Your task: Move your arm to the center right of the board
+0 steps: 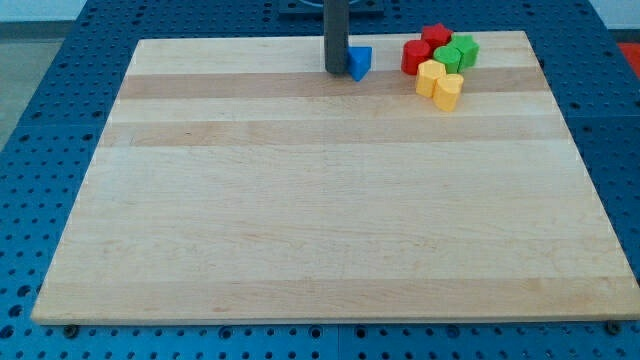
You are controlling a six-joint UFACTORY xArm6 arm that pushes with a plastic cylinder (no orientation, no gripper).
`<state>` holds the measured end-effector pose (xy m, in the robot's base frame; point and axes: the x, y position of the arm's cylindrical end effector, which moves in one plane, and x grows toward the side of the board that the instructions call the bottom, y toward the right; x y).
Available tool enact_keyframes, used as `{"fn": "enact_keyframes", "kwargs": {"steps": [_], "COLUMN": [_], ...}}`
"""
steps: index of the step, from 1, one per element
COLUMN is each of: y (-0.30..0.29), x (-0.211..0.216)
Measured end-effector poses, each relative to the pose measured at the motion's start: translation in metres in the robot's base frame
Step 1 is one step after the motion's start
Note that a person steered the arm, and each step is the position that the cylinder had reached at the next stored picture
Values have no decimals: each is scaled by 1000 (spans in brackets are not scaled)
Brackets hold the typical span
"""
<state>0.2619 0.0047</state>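
My tip [336,70] is the lower end of a dark rod near the view's top, just left of centre on the wooden board [330,200]. A blue block [360,62] sits right against the rod on its right side. Farther right is a tight cluster: a red star-like block [435,36], a red block [415,56], two green blocks [465,50] [448,58], and two yellow blocks [430,77] [449,91]. The tip is well left of that cluster.
The board lies on a blue perforated table [60,120] that shows around all its edges. The rod's upper part runs out of the view's top.
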Motion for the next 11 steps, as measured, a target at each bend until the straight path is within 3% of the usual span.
{"fn": "enact_keyframes", "kwargs": {"steps": [3, 4, 5, 6, 7, 8, 9, 10, 11], "y": [0, -1, 12, 67, 84, 159, 250, 318, 314], "x": [0, 31, 93, 120, 166, 187, 161, 95, 0]}}
